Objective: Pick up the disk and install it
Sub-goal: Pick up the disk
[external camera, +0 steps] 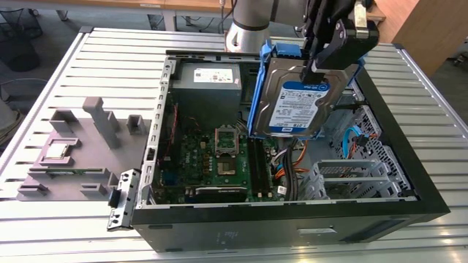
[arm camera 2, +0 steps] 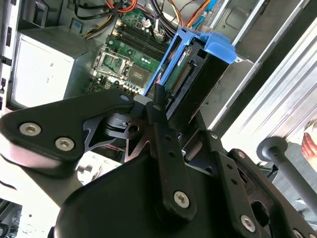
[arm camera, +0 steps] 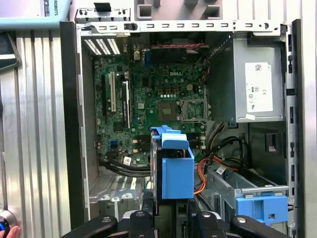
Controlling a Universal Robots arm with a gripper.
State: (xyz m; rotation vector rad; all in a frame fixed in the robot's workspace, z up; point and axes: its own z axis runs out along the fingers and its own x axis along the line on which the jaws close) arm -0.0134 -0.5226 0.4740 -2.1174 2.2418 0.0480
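Note:
The disk (external camera: 300,107), a silver hard drive with a blue-and-white label in a bright blue carrier, hangs on edge above the open computer case (external camera: 409,181). My gripper (external camera: 316,66) is shut on its upper end, and the black fingers clamp it from both sides. The second wrist view looks along the fingers (arm camera 2: 158,106) to the disk (arm camera 2: 190,74), with the motherboard far below. In the first wrist view the disk (arm camera: 176,168) stands end-on over the case's middle, and the gripper (arm camera: 171,218) holds it at its near end.
Inside the case are the green motherboard (external camera: 219,159), the grey power-supply box (arm camera: 257,87), loose cables and a metal drive cage (external camera: 351,175) with a blue bracket (arm camera: 262,208). A grey fixture (external camera: 80,148) lies on the slatted table. A person's hand (arm camera 2: 312,144) is near the table edge.

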